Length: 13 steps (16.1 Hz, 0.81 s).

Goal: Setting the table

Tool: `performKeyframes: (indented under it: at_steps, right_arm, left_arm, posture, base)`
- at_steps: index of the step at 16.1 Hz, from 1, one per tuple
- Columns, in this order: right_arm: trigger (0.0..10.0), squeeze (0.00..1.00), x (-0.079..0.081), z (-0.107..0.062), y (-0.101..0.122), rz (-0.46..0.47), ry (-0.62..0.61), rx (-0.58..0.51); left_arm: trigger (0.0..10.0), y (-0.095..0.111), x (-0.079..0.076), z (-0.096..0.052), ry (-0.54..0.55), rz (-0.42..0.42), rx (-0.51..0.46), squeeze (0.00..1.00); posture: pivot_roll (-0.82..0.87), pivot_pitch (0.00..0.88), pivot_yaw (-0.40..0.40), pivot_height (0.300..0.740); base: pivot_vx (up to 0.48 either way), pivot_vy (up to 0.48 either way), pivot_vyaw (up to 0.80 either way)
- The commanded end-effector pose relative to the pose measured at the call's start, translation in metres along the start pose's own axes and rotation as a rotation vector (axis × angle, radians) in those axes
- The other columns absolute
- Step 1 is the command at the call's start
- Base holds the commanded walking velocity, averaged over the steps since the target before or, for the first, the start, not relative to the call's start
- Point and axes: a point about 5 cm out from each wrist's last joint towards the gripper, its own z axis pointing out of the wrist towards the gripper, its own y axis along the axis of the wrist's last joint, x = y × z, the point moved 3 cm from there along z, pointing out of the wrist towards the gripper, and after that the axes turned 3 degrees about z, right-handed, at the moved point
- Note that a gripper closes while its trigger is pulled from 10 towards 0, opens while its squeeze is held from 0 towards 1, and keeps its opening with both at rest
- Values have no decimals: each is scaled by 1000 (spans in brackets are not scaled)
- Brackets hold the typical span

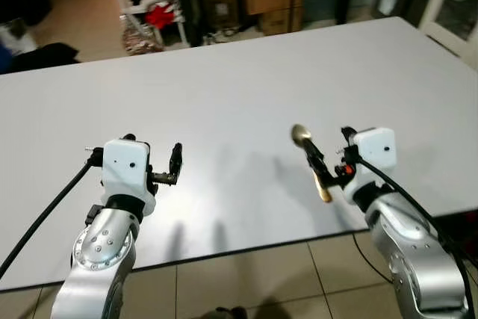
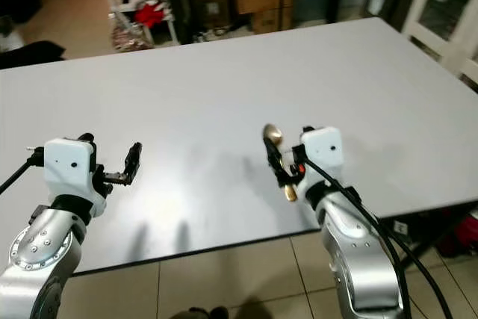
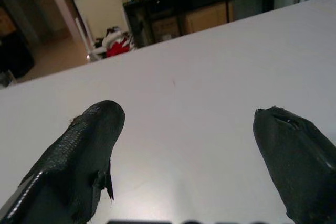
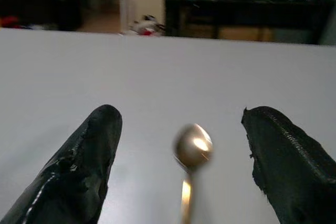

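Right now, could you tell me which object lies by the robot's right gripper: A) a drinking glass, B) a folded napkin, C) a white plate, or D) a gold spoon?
D: a gold spoon lies below the open fingers of the right gripper, on the white table.

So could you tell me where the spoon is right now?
The spoon lies on the table near its front edge, on the robot's right, below the open right claw fingers.
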Motion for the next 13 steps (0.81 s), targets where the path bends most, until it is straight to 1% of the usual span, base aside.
performKeyframes:
  at_steps: [1,2,3,5,7,8,9,11,13]
  right_arm:
    - [10000,1000,8,3,2,11,40,-11]
    - [10000,1000,12,4,2,11,54,-8]
    - [10000,1000,20,6,4,32,103,-3]
    - [10000,1000,19,8,1,46,100,1]
    - [10000,1000,19,7,-4,82,94,22]
    - [10000,1000,18,7,-6,82,88,28]
    - [10000,1000,20,7,-9,107,91,39]
    - [10000,1000,21,7,-11,106,103,49]
    - [10000,1000,18,9,-14,138,74,59]
  left_arm:
    - [10000,1,3,-3,4,6,-3,0]
    - [10000,-1,3,-4,6,9,-2,0]
    - [10000,-7,4,-6,42,19,23,0]
    - [10000,-8,1,-10,46,1,37,0]
    - [10000,-3,-2,-14,28,-8,21,0]
    - [10000,-3,-3,-15,25,6,23,0]
    - [10000,-4,-2,-16,23,17,27,0]
    - [10000,-4,0,-18,38,10,28,0]
    - [10000,-3,-3,-18,15,49,34,0]
  posture:
    - [-97,0,117,740]
    - [-97,0,117,740]
    - [-81,0,83,740]
    - [-71,0,76,740]
    - [-53,0,71,740]
    - [-50,0,65,740]
    - [-50,0,64,740]
    - [-42,0,61,740]
    - [-31,0,53,740]
  base:
    - [0,0,800]
    - [0,0,800]
    - [0,0,800]
    - [0,0,800]
    - [0,0,800]
    - [0,0,800]
    - [0,0,800]
    - [0,0,800]
    - [0,0,800]
